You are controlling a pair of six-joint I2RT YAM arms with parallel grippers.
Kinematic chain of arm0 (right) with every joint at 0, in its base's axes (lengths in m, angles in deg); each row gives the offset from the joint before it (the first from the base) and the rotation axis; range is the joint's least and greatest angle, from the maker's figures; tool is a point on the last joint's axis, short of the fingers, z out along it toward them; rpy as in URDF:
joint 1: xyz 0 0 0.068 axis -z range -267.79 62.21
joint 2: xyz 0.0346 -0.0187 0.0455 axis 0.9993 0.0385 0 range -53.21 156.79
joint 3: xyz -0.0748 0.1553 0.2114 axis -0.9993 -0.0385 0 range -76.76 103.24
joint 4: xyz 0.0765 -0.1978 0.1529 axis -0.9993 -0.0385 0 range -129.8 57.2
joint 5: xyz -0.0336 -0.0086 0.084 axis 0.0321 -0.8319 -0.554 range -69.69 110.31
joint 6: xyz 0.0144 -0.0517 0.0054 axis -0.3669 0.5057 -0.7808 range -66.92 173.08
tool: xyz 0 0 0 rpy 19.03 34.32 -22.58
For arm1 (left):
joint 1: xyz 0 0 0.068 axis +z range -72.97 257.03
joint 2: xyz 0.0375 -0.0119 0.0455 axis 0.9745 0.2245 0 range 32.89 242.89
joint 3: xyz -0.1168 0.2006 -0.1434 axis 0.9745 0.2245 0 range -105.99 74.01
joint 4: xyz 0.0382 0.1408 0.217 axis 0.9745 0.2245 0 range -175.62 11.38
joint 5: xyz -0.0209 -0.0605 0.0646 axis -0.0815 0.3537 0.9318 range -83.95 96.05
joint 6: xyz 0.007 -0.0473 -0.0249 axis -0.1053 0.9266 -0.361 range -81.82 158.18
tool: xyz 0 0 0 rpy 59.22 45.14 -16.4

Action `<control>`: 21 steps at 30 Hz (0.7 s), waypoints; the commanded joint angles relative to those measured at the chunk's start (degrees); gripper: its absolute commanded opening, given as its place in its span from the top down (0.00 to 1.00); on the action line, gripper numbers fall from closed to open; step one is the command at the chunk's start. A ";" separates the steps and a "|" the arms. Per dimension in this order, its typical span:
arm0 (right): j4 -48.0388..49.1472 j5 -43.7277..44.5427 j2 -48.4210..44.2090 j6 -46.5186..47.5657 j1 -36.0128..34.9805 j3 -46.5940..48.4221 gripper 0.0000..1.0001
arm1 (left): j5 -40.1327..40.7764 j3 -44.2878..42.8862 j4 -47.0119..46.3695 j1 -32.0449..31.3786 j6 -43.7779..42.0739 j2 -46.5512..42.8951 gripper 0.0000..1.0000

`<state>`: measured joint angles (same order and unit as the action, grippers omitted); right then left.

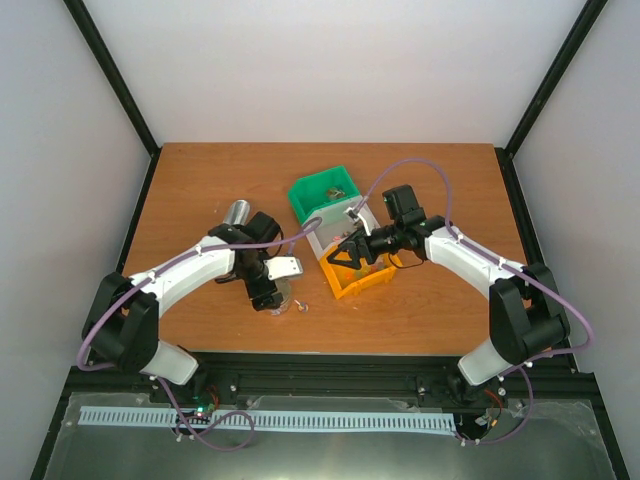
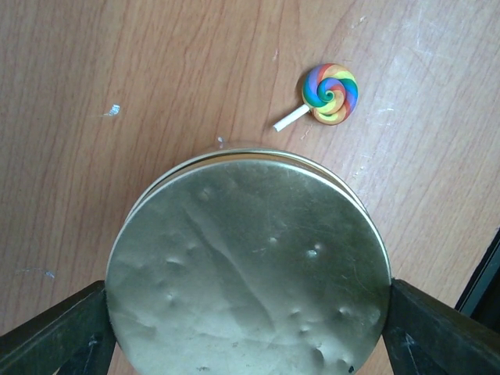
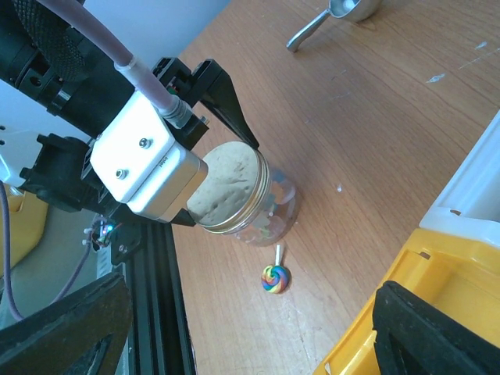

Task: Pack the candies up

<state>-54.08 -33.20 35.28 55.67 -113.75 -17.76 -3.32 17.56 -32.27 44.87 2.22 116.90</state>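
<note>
Nearest: gold lid [image 2: 250,266] is filling the left wrist view, sitting on the small clear jar [image 3: 275,212]. The left gripper [image 2: 246,283] is straddling it from above, jaws spread wide, one finger lying at each side of the rim. Cannot tell whether they are pressing or just clear. The right gripper [image 1: 347,258] is hanging over the orange bin [image 1: 362,282], jaws gaping, carrying nothing.

Some candies [image 3: 269,228] are showing through the jar glass. One rainbow swirl lollipop [image 2: 330,94] is lying loose on the table [image 2: 156,78], just beside the jar, not touching it.

Risks, as judged:
- With the lid on, the stray lollipop is getting left out of the pack.
- If the fingers are catching the rim as the arm lifts, the jar is likely tipping or dragging. It is standing near the table's front edge, so a roll could carry it off.
- A dragged jar could also shove the lollipop.

The lollipop is lying flat, its long axis running along the white stick. The stick end is pointing at the jar, the swirl head away from it.
</note>
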 commanded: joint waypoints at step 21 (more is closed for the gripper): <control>8.92 3.48 -6.92 6.05 0.79 -6.53 0.15 | 1.21 -4.52 -2.68 -0.62 2.57 5.48 0.00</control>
<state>-49.51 -30.60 31.15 59.32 -113.05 -21.89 -1.42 14.28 -37.06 44.76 3.81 121.95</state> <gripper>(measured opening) 0.850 0.978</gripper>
